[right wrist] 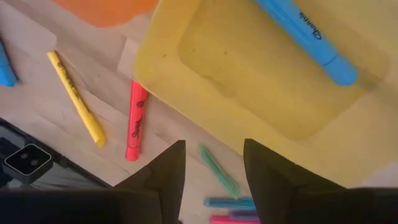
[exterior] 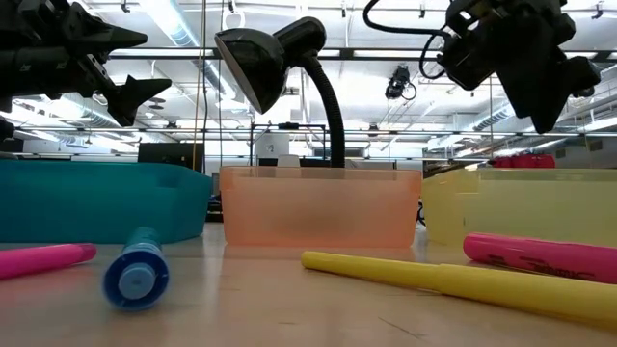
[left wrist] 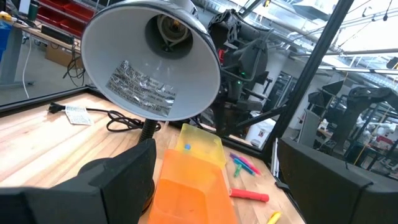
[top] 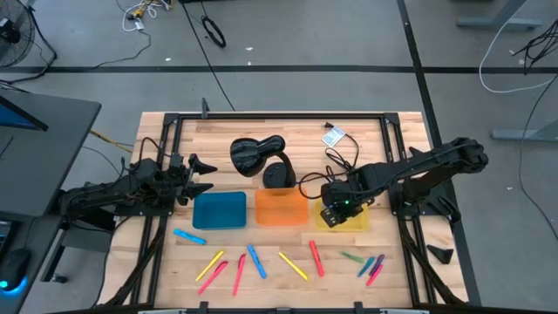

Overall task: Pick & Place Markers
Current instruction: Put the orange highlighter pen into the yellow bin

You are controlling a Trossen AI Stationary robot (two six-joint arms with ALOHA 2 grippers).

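Several markers lie flat on the wood along the table's near edge: a blue one (top: 188, 236), yellow (top: 209, 264), pink (top: 239, 273), blue (top: 255, 260), yellow (top: 293, 266), red (top: 316, 258), and a green, blue and pink cluster (top: 366, 264). One blue marker (right wrist: 308, 40) lies inside the yellow tray (right wrist: 186, 81). My right gripper (top: 336, 214) (right wrist: 214, 146) hovers above that tray's near-left corner, open and empty. My left gripper (top: 207, 175) (exterior: 154, 64) is open and empty, level above the table left of the blue tray (top: 220, 210).
The blue, orange (top: 281, 208) and yellow trays stand in a row mid-table. A black desk lamp (top: 257, 155) stands behind the orange tray, its cord (top: 336, 157) running to the far right. A black metal frame (top: 261, 116) borders the table.
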